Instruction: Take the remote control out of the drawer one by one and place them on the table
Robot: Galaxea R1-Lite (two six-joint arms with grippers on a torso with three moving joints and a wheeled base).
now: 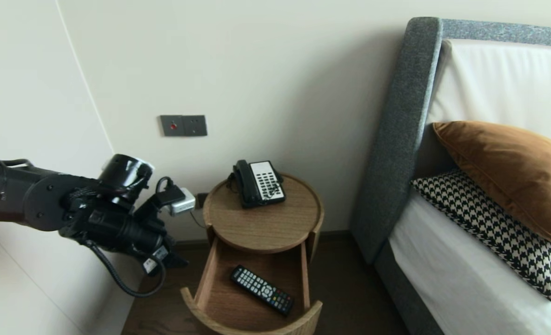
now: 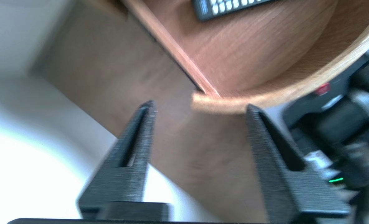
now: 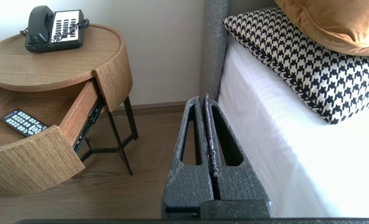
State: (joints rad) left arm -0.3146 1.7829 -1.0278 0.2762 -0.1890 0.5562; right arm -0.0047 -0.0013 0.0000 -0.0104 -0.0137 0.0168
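Observation:
A round wooden nightstand [image 1: 261, 223] stands by the wall with its drawer [image 1: 252, 325] pulled out. A black remote [image 1: 262, 289] lies flat on the drawer floor. My left gripper [image 1: 175, 259] hangs just left of the drawer, well above the floor. In the left wrist view the left gripper [image 2: 200, 105] is open and empty, with the drawer's curved front [image 2: 265, 96] and the remote's end [image 2: 231, 7] beyond its tips. My right gripper [image 3: 203, 99] is shut on nothing, low beside the bed, well right of the drawer [image 3: 31, 158] and the remote [image 3: 23, 122].
A black and white telephone [image 1: 258, 182] sits on the nightstand top. The bed [image 1: 466, 288], its grey headboard [image 1: 405, 139], a brown pillow [image 1: 512, 172] and a houndstooth pillow [image 1: 498, 228] fill the right. A wall closes in on the left, and a switch plate [image 1: 183, 125] is behind.

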